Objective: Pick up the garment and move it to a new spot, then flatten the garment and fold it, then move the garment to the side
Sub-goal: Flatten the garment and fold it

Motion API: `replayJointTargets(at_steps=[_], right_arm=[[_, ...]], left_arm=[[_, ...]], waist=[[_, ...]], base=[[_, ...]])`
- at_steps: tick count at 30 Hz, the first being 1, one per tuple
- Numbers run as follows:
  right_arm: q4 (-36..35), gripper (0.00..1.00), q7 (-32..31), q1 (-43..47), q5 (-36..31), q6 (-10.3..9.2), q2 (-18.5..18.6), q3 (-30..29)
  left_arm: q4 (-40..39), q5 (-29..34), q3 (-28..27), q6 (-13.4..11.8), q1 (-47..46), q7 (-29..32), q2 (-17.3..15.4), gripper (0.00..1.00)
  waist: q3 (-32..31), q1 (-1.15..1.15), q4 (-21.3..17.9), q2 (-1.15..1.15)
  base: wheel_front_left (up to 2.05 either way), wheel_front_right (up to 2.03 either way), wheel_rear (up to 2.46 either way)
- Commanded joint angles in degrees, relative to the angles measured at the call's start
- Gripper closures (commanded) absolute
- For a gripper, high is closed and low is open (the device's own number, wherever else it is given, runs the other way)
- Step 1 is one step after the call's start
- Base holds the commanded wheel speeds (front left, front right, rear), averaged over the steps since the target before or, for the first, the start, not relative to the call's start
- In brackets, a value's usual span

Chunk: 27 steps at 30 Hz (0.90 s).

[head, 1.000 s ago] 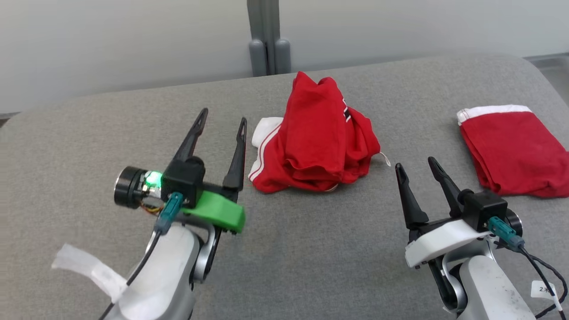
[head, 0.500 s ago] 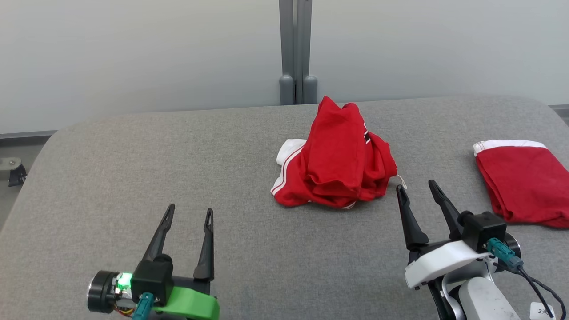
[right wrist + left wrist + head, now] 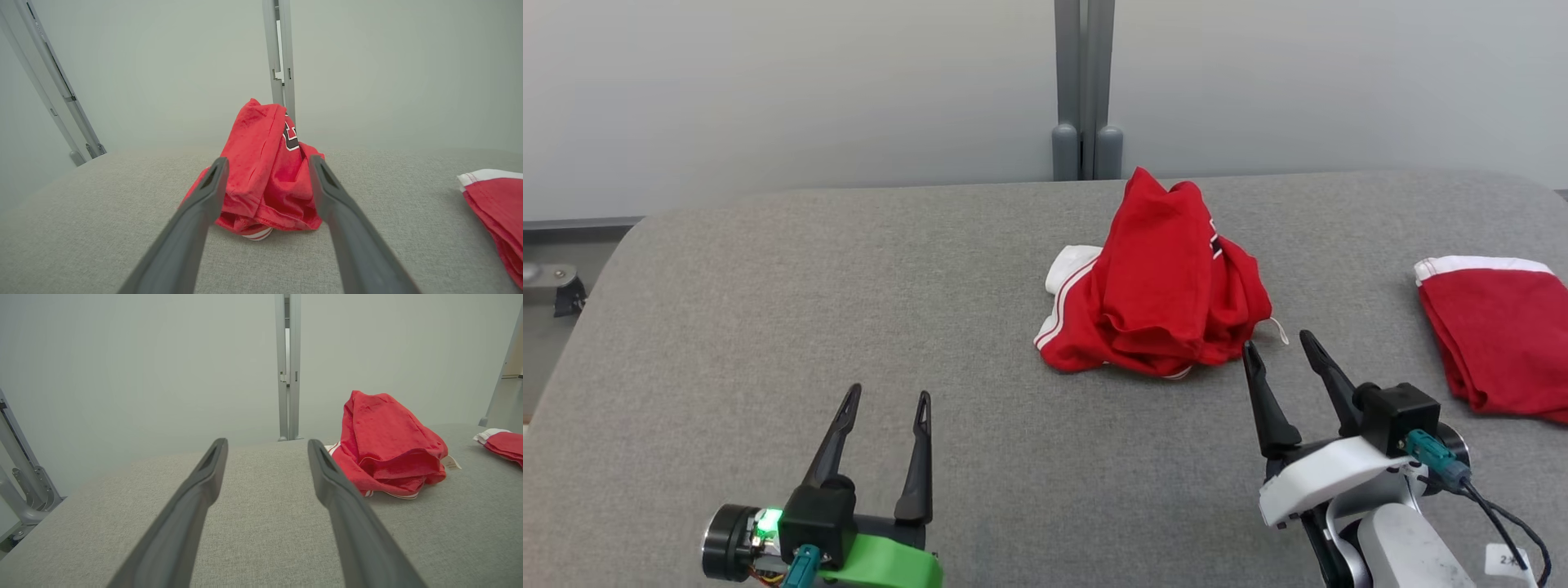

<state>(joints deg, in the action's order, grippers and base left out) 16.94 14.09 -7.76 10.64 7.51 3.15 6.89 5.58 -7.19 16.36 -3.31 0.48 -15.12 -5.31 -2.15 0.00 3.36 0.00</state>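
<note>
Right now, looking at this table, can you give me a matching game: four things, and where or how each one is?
Things:
1 crumpled red garment
2 flat red garment
3 left gripper
4 right gripper

Place or state:
A lying at the right edge of the table
B open, aimed at the heap, close to it
C heaped mid-table
D open, over bare table

Pairs: 1-C, 2-A, 3-D, 4-B

garment [image 3: 1156,286]: red, white stripes | table [image 3: 849,286]: grey | fingers [image 3: 919,457]: black
</note>
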Motion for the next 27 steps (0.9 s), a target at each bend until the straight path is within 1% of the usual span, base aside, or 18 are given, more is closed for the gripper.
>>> replayJointTargets(at_steps=[1, 7, 14, 19, 22, 23, 24, 27], right_arm=[[0.9, 0.00, -0.6, -1.0, -0.1, -0.04, 0.3, 0.0], [6.4, 0.00, -3.9, -4.8, 1.9, -0.04, 0.2, -1.1], [13.7, 0.00, -5.3, -9.5, 6.0, -0.03, -0.1, -3.3], [18.1, 0.00, -5.2, -12.1, 12.7, -0.02, -0.2, -4.6], [20.7, 0.00, -5.1, -13.3, 14.3, -0.02, -0.1, -4.4], [21.5, 0.60, -5.1, -13.8, 14.5, -0.02, -0.2, -4.0], [22.0, 1.00, -4.6, -14.2, 14.3, -0.02, -0.2, -3.7], [23.2, 1.00, -3.2, -15.4, 12.7, -0.02, 0.1, -2.4]], left_arm=[[0.3, 0.3, -0.4, 0.4, -1.0, 0.0, 0.3, 0.00], [1.4, 0.9, -0.8, 1.5, -1.7, 0.0, 1.3, 0.00], [2.2, 1.5, -0.7, 2.3, -2.7, 0.0, 1.9, 0.00], [3.4, 0.8, -0.3, 2.7, -3.2, 0.0, 2.2, 0.00], [3.8, 0.4, -0.3, 2.6, -3.3, 0.0, 2.3, 0.00], [3.9, 0.3, -0.2, 2.6, -3.2, 0.0, 2.3, 0.00], [4.0, 0.3, -0.1, 2.7, -3.1, 0.0, 2.3, 0.00], [4.5, 0.3, -0.3, 2.7, -2.5, 0.0, 2.3, 0.00]], waist=[[1.0, 0.00, 1.4, 0.00], [3.3, 0.00, 5.1, 0.00], [5.7, 0.00, 9.3, 0.00], [6.5, 0.00, 11.6, 0.00], [6.5, 0.00, 12.3, 0.00], [6.4, 0.00, 12.5, 0.00], [6.2, 0.00, 12.7, 0.00], [5.2, 0.00, 12.9, 0.00]], base=[[0.00, 0.00, 0.00], [0.00, 0.00, 0.00], [0.00, 0.00, 0.00], [0.00, 0.00, 0.00], [0.00, 0.00, 0.00], [0.00, 0.00, 0.00], [0.00, 0.00, 0.00], [0.00, 0.00, 0.00]])
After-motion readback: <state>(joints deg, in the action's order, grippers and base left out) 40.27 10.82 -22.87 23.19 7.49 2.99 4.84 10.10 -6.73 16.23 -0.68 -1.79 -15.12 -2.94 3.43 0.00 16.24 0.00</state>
